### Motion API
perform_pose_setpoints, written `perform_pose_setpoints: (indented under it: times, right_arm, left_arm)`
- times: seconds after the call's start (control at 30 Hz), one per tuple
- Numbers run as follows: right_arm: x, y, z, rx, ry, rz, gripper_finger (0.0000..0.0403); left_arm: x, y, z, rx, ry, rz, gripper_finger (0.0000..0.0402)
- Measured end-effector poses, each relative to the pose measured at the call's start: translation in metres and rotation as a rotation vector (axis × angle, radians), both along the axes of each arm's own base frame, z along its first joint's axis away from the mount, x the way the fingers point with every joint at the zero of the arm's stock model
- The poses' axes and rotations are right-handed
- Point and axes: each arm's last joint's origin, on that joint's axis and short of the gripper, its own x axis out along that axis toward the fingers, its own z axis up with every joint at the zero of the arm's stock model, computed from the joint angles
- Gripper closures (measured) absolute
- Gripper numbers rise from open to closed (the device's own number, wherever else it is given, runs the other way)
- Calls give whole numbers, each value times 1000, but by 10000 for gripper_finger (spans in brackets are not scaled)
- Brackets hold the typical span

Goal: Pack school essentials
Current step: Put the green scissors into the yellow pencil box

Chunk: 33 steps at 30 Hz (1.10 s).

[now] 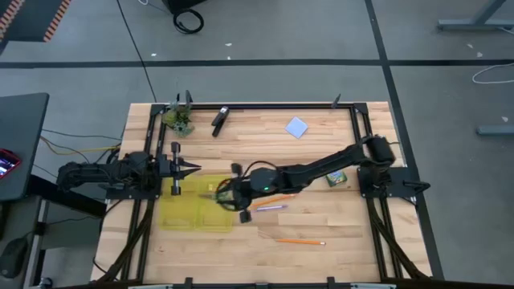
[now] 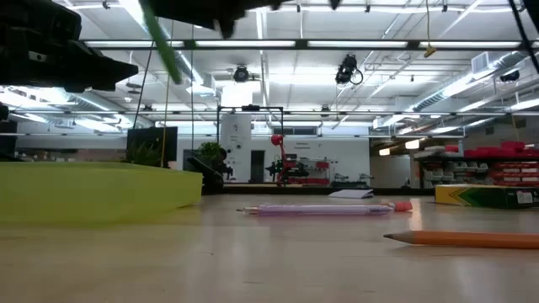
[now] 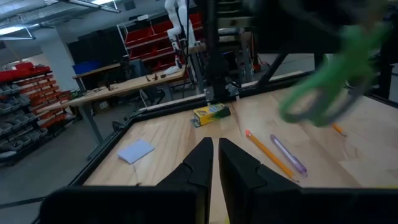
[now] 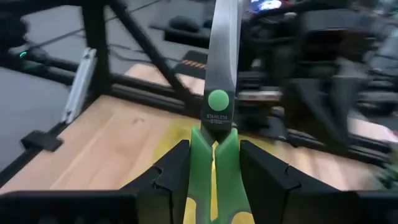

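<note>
My right gripper (image 1: 227,193) reaches from the table's right side and is shut on green-handled scissors (image 4: 217,99), above a yellow-green tray (image 1: 193,210). The scissors show as a green blur (image 3: 323,87) in the left wrist view. On the wood lie a purple pen (image 1: 271,207), two orange pencils (image 1: 301,240) (image 1: 277,198), a yellow crayon box (image 1: 336,178) and a pale blue notepad (image 1: 297,127). My left gripper (image 1: 193,168) waits shut at the table's left side, by the tray's far edge, pointing right. My right gripper pinches the scissors' green shanks (image 4: 214,146) just behind the pivot screw, between its two fingers (image 4: 171,171). The fingers lie along the scissors, coming roughly level from the table's right. The steel blades (image 4: 221,43) stick out past the fingertips toward the left arm. The scissors are clear of the tray.
A black oblong tool (image 1: 219,120) and a green leafy clump (image 1: 181,120) sit near the table's far edge. A black frame rail (image 1: 265,107) runs along the far side. Bare wood lies near the front edge around the lone pencil.
</note>
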Motion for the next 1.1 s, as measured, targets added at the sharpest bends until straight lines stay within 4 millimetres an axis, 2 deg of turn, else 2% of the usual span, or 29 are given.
perform_pose_setpoints:
  times: [0.27,0.43,0.57,0.8,1.1]
  right_arm:
    - [43,2,-13,-55,23,145,265]
    - [56,-10,-30,-203,75,246,265]
    - [58,-25,-46,-314,129,349,265]
    - [56,-49,-55,-532,153,449,265]
    - [47,-54,-66,-774,191,638,265]
  left_arm:
    - [0,0,0,0,0,1,368]
    - [0,0,0,0,0,0,374]
    - [0,0,0,0,1,0,370]
    - [0,0,0,0,-1,1,361]
    - [0,0,0,0,-1,1,370]
